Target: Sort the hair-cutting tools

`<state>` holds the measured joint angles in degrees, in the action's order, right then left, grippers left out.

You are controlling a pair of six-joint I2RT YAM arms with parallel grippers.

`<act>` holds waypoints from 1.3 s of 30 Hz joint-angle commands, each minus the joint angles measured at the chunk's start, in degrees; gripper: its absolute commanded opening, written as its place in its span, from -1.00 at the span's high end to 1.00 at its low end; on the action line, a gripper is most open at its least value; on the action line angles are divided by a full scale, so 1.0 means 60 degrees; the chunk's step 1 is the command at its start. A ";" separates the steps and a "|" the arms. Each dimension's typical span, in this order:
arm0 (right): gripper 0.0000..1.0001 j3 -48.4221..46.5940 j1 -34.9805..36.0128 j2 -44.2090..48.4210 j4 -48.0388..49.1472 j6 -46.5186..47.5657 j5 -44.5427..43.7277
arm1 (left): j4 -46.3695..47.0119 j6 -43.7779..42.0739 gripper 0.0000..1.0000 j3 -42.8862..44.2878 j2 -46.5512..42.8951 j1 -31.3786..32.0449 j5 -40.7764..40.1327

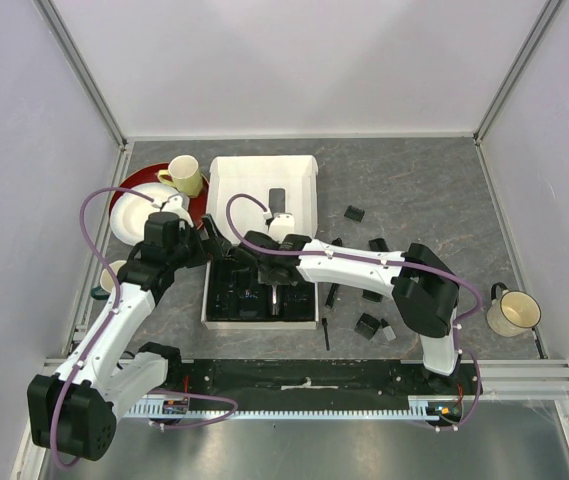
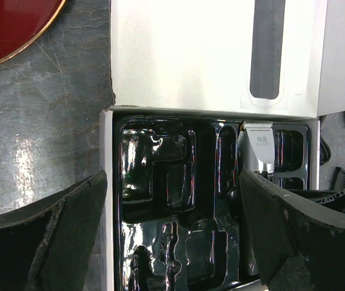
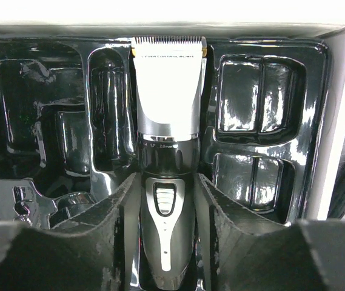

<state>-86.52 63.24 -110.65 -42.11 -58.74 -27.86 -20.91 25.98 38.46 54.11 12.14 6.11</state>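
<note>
Gripping the black-and-silver handheld electric clipper (image 3: 167, 91) by its body along the centre channel of the glossy black moulded tray (image 3: 57, 121), the right gripper (image 3: 167, 188) should press it level before releasing, while the left gripper (image 2: 172, 182) hangs wide open above the tray.

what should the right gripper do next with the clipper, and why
Probably open the right gripper and let go: its fingers clasp the clipper, which already seems to lie lengthwise in the middle channel of the black tray, blade toward the far wall.
</note>
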 commanded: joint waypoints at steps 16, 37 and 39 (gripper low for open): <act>0.33 0.0240 -0.0096 0.0043 -0.0087 0.0385 0.0452 | -0.0046 0.0241 -0.92 0.0007 -0.0053 0.0086 -0.0535; -0.17 -0.0128 -0.1295 0.1331 -0.0174 0.1118 0.0366 | -0.1114 0.0694 -0.91 0.0241 0.1146 0.0086 -0.0652; -0.17 0.0122 -0.1516 0.1770 -0.0175 0.1279 0.0307 | -0.1510 0.0943 -0.90 0.0358 0.1323 0.0086 -0.0739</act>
<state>-87.29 56.84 -106.63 -42.57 -52.25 -23.46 -25.69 27.94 38.48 60.01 12.51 3.51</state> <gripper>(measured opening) 0.581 0.956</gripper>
